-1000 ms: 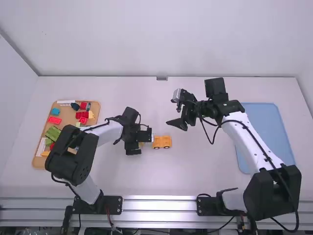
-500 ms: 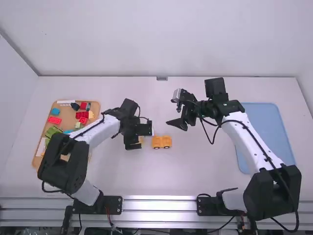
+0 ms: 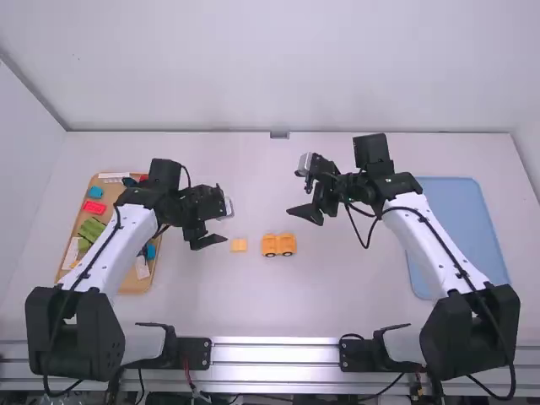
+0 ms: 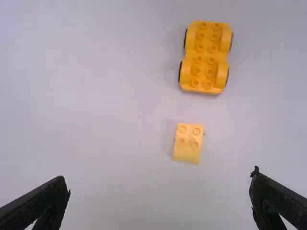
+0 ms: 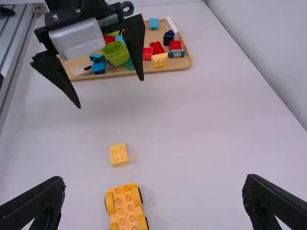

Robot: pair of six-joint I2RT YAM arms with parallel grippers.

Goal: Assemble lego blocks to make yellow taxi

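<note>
- high view: the white table [image 3: 354,295] where i am working the taxi build, with the yellow wheeled lego chassis [image 3: 278,245] upright near the middle and a small light-yellow lego brick [image 3: 239,245] just beside it, the two apart.
- by my judgement the job is at an early stage: a base on wheels stands ready, while the brick is unattached and cab, windows and roof remain to be built.
- my left gripper [image 4: 160,181] is spread wide with nothing between its fingers, over the table near the brick; my right gripper [image 5: 156,184] is likewise parted and empty, on the chassis's other side.
- red, blue and green lego blocks [image 5: 115,53] wait in the wooden tray [image 5: 186,63] at left.
- a blue tray [image 3: 460,228] lies at right; plain white walls [image 3: 270,67] rise behind the table, and a metal rail [image 3: 274,354] runs along its near edge.
</note>
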